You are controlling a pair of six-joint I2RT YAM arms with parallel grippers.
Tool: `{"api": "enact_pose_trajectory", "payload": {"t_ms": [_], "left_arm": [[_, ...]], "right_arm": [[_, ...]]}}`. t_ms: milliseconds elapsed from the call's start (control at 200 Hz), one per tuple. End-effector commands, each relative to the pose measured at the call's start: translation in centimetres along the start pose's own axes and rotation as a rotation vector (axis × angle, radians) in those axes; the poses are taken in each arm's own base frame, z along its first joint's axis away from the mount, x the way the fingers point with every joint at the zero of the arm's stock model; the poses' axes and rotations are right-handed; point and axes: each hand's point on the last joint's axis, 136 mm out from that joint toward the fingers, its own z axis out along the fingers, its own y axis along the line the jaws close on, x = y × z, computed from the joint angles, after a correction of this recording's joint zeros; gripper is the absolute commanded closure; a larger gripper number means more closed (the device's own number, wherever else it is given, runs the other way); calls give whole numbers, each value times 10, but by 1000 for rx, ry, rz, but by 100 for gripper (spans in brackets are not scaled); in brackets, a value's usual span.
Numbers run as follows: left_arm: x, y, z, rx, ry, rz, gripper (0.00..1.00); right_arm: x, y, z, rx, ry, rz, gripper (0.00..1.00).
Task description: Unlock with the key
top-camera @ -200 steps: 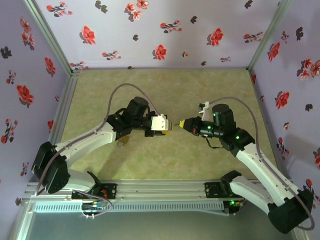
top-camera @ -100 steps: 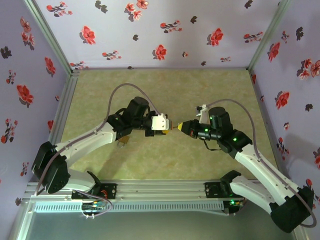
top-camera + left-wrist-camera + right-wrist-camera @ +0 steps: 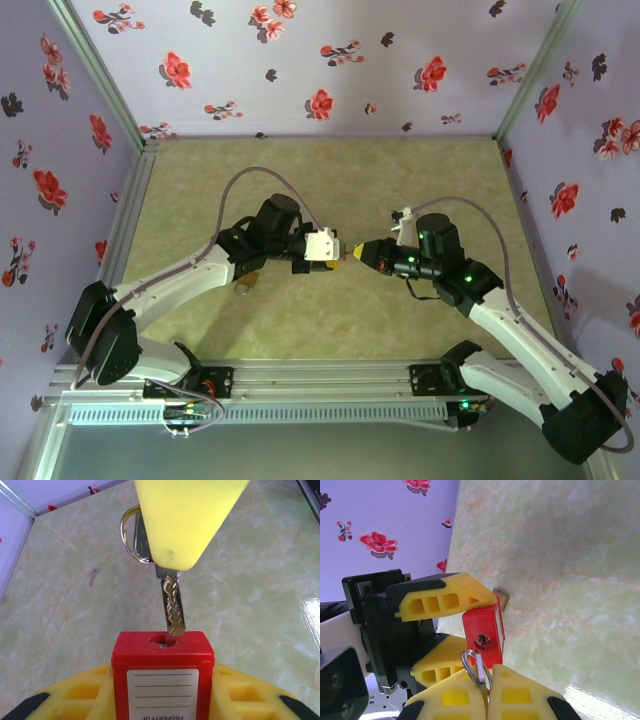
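Left arm: the left gripper is clamped on a red padlock, one yellow finger on either side of the body. The padlock's keyhole faces the other arm. A white label on the body reads "PROPERTY OF".

Right arm: the right gripper is closed, its yellow fingers pinching the head of the key. A key ring hangs from the head beside the fingers. The toothed blade projects from the fingertips toward the padlock.

Position of the key: in the left wrist view I see the blade tip at the rim of the keyhole, slightly to one side of it, with the opening itself visible. The blade is not inserted. Whether the tip touches the red face I cannot tell.

From above, both grippers meet tip to tip over the middle of the marbled green table.

Other: a small grey metal piece lies flat on the table, well apart from the padlock.
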Motion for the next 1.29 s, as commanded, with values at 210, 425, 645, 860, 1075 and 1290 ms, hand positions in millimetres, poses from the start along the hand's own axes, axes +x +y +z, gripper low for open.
{"api": "enact_pose_trajectory", "payload": {"t_ms": [210, 425, 645, 860, 1075, 1290], "left_arm": [[-15, 8, 0, -14, -28, -4, 86], [-15, 7, 0, -12, -27, -7, 87], [-15, 8, -1, -14, -28, -11, 88], [-14, 9, -1, -16, -28, -20, 88], [-20, 8, -2, -6, -50, -28, 90], [-26, 6, -1, 10, -79, -52, 92]], "right_arm": [[1, -3, 11, 1, 3, 6, 100], [0, -10, 12, 31, 0, -1, 100], [2, -17, 13, 63, 7, -9, 100], [5, -23, 13, 78, 11, -7, 100], [7, -22, 16, 66, 21, -15, 100], [14, -23, 22, 84, 56, -55, 100]]}}
